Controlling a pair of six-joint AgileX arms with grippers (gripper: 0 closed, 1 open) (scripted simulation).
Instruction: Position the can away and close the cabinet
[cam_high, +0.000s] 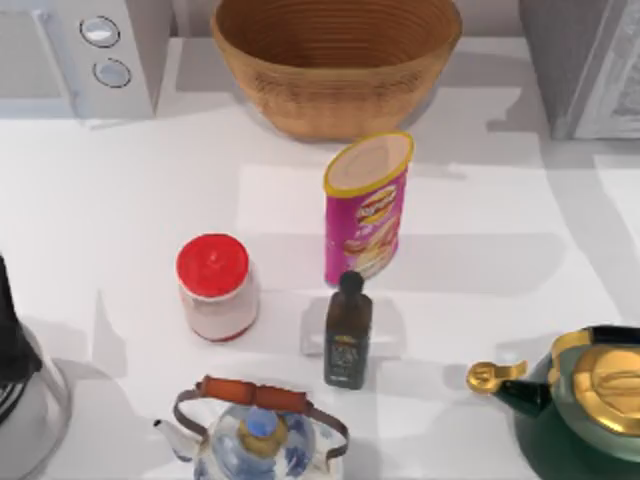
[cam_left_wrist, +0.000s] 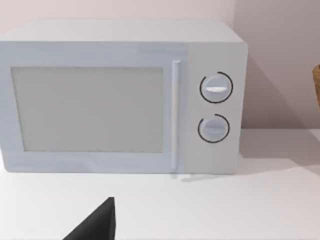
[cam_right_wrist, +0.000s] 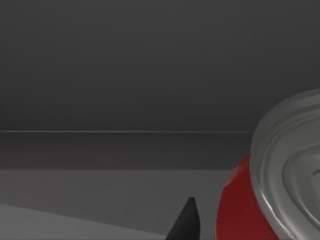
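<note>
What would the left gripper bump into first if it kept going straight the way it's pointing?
Most likely the microwave. In the left wrist view it stands straight ahead of the left gripper on the white table, with bare table between them. Depth is hard to judge, though.

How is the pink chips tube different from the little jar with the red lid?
The pink chips tube is tall and slim; the jar with the red lid is short and chubby. The tube's top is tan with a yellow rim, while the jar's lid is bright red. The tube's side is pink with pictures; the jar's is pale. Both stand upright on the white table.
</note>
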